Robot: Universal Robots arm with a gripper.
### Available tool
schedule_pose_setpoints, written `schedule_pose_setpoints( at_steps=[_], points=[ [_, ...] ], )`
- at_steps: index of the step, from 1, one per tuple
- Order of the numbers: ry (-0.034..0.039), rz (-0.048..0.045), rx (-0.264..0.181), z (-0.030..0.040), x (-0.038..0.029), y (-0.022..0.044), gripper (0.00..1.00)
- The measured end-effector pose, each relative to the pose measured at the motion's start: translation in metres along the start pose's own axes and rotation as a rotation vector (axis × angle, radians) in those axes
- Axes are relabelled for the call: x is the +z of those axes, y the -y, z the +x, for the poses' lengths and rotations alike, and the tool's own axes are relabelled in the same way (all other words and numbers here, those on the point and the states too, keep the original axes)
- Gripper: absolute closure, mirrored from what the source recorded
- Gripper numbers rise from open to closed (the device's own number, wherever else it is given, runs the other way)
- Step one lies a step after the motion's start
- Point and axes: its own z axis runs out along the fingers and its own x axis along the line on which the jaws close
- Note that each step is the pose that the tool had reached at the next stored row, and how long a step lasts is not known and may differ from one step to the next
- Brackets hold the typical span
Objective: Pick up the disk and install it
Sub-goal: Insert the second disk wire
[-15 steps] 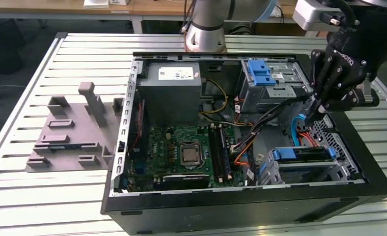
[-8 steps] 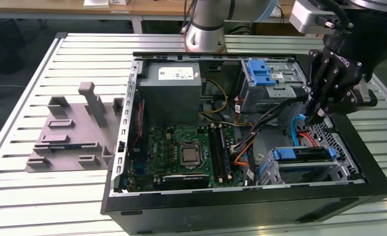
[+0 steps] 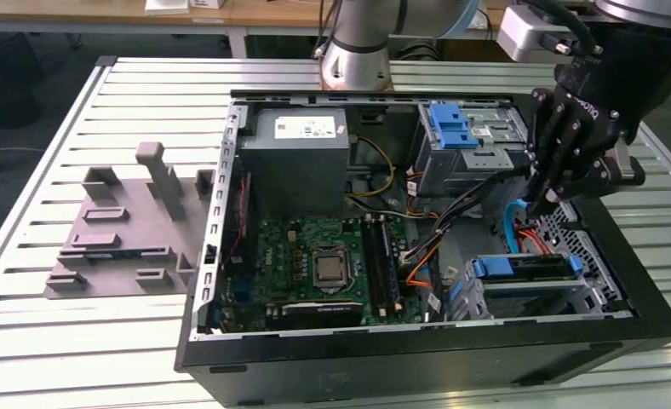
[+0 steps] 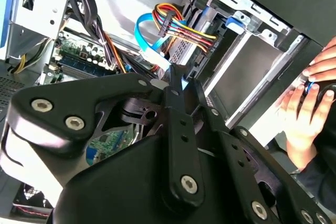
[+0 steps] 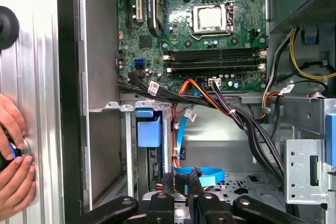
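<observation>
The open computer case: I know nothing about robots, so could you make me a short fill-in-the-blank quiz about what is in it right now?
1. The big circuit board lying in the computer case is ___ in colour.
2. The gripper hangs over the side of the case at the exterior view's ___.
3. In the first wrist view, the flat cable looping close to the gripper is ___ in colour.

Missing words: green; right; blue.
</observation>
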Motion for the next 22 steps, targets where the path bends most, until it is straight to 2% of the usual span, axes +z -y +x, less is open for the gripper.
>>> schedule_pose_setpoints(
  at_steps=[5, 9, 11, 22],
  points=[
    [-0.0033, 0.0001, 0.0, -0.0004, -0.0055, -0.0001, 0.75],
    [-0.008, 0.0004, 0.0, -0.0035, -0.006, -0.0002, 0.75],
    [-0.0112, 0.0006, 0.0, -0.0046, -0.0045, -0.0003, 0.75],
    [-0.0136, 0.0007, 0.0, -0.0068, 0.01, -0.0005, 0.77]
  ],
)
